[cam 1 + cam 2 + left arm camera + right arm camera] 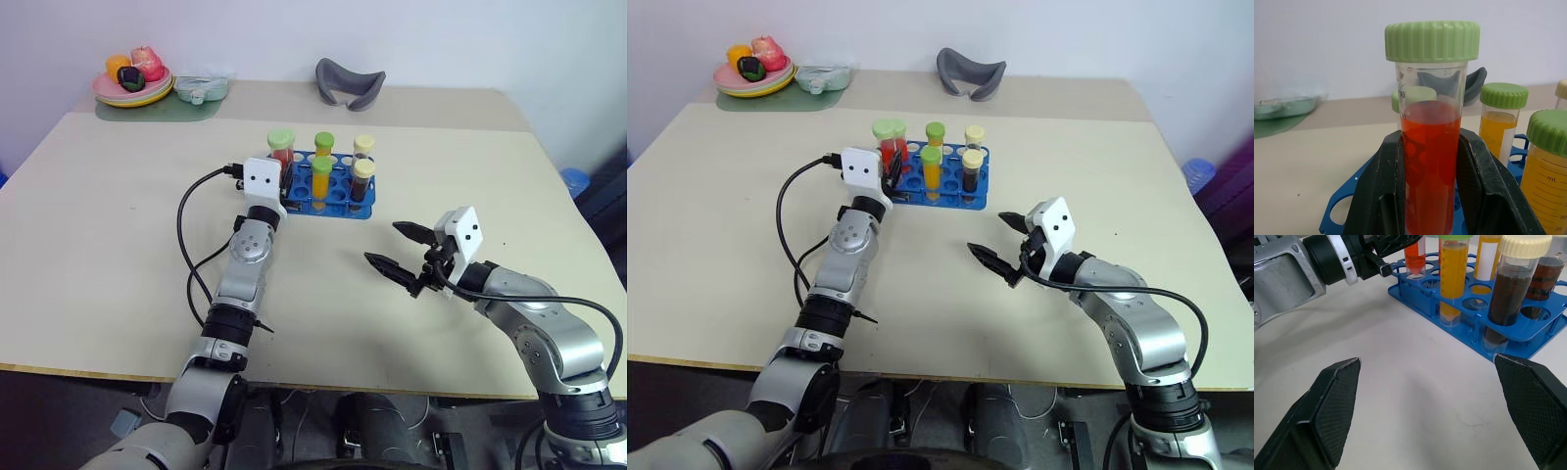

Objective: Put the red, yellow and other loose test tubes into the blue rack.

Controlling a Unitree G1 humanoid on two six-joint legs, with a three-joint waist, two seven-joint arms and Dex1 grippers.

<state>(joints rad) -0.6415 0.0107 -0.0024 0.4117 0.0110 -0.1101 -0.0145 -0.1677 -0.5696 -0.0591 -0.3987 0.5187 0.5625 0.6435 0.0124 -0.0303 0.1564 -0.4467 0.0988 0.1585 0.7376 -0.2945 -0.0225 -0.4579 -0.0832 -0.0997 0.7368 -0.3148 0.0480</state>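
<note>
Two grippers' fingers (397,262), six tubes (320,182), one rack (361,206)

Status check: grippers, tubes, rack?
Left gripper shut on red tube, tip over a hole at blue rack edge. Right gripper open, empty, over table. Yellow tube and brown tube racked. Nothing blocking.
</note>
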